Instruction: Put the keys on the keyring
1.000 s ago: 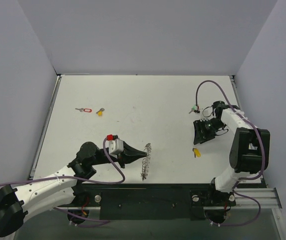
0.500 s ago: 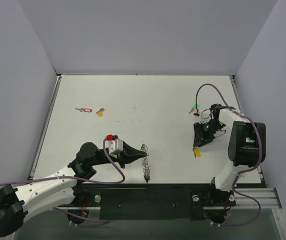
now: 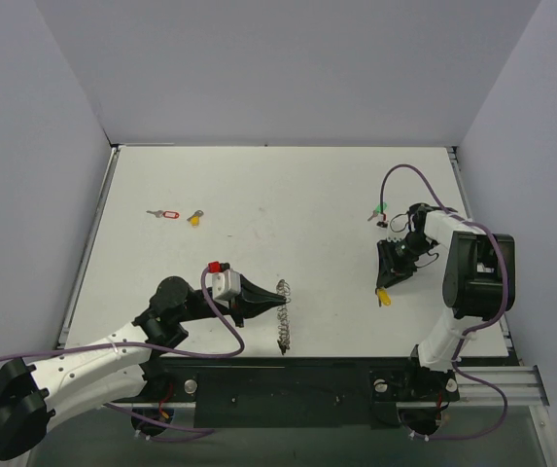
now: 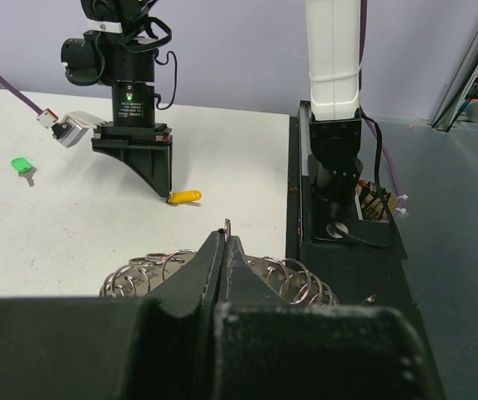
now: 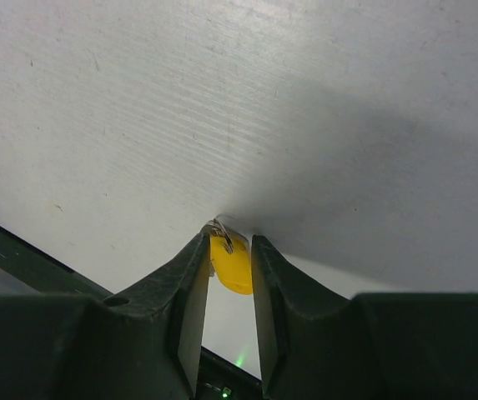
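As the right gripper (image 3: 384,284) comes down from where it hung a second ago, just above the yellow-headed key (image 3: 384,298), its jaws now straddle that key and have narrowed around it. In the right wrist view the yellow head (image 5: 231,263) almost fills the gap between the two fingers (image 5: 190,287), but I cannot tell whether they are pinching it yet or only bracketing it. To my eye the pickup is being made but is not yet secured. The key lies flat at the right of the tabletop (image 3: 259,195), near the front edge. Its long axis runs on a diagonal, with the small metal end toward the far left and the yellow head toward the near right. The left gripper (image 3: 274,301) is fully closed on the keyring (image 3: 283,321), holding it partway along. Most of the floppy loop trails from there toward the near edge, so its long axis runs near to far, and it has shifted only slightly. A green key (image 3: 378,211) waits just beyond the right gripper.
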Action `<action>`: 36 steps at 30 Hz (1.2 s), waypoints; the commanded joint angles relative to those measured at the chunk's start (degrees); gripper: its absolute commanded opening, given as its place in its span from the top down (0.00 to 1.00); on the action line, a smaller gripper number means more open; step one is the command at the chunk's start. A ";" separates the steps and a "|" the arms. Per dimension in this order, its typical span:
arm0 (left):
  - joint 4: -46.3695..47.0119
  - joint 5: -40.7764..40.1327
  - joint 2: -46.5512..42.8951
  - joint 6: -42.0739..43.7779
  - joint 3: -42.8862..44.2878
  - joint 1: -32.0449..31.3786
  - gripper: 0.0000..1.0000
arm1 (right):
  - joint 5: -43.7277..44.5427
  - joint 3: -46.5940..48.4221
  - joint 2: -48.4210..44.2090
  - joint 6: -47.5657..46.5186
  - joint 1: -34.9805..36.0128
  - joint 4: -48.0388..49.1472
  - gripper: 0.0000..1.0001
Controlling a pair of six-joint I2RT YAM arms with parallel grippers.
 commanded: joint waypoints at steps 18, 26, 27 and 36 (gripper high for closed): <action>5.18 -0.10 0.39 -1.16 0.58 0.10 1.00 | -2.19 2.56 1.96 -0.96 0.38 -4.57 0.85; 5.27 0.07 0.57 -1.24 0.66 0.01 1.00 | -2.19 2.83 2.40 -1.23 0.73 -4.84 0.89; 5.27 -0.01 0.66 -1.24 0.66 0.01 1.00 | -2.19 2.74 2.31 -1.31 0.73 -4.84 0.89; 5.18 0.25 0.83 -1.51 0.75 -0.08 1.00 | -2.81 2.48 1.34 -1.75 0.73 -4.84 0.88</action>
